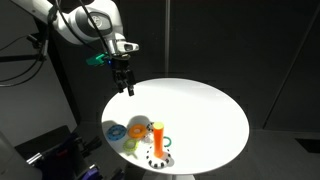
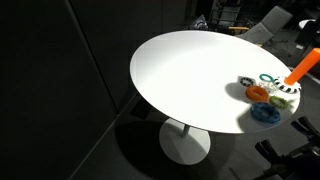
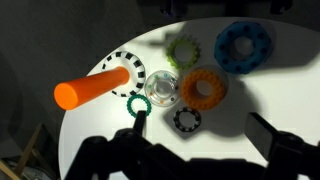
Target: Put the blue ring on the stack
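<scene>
The blue ring [image 3: 243, 47] lies flat on the white round table [image 1: 200, 110], apart from the stack; it also shows in both exterior views [image 1: 117, 130] [image 2: 265, 113]. The stack is an orange peg [image 3: 90, 90] on a round base with black-and-white edge markings [image 3: 128, 66], seen too in both exterior views [image 1: 158, 135] [image 2: 300, 70]. My gripper [image 3: 205, 130] is open and empty. It hangs above the table over the cluster of rings, and in an exterior view [image 1: 127, 88] it is well clear of the table top.
Between peg and blue ring lie a pale green ring [image 3: 184, 50], an orange ring [image 3: 204, 88], a clear ring [image 3: 160, 90], a small dark green ring [image 3: 137, 105] and a black ring [image 3: 186, 120]. All sit near the table edge [image 2: 240, 125].
</scene>
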